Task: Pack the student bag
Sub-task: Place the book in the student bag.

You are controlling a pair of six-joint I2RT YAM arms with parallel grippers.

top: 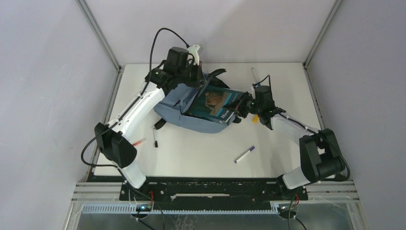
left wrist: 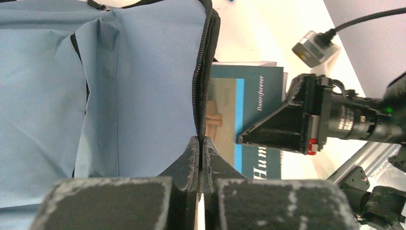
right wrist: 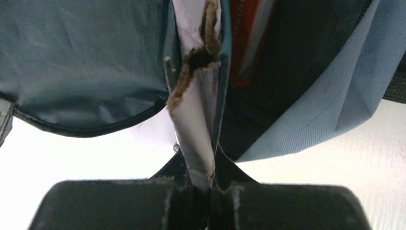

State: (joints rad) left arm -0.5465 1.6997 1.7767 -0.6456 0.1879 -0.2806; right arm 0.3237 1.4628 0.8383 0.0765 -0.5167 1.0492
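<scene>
The grey-blue student bag (top: 174, 106) lies at the table's middle back with its mouth facing right. My left gripper (top: 200, 79) is shut on the bag's black zipper edge (left wrist: 197, 96) and holds the upper flap up. A teal book (top: 214, 103) lies halfway into the opening. My right gripper (top: 238, 109) is shut on the book's outer edge. In the right wrist view the book's white pages (right wrist: 194, 115) run from the fingers (right wrist: 225, 165) into the bag's dark inside, beside a red-spined book (right wrist: 244, 38). In the left wrist view the teal cover (left wrist: 256, 96) shows past the zipper.
Loose on the table are a purple-capped marker (top: 244, 154), a black marker (top: 155, 137), a red pen (top: 139, 142) by the left arm and a white pen (top: 255, 75) at the back right. The bag's black straps (top: 216, 73) stick out behind it.
</scene>
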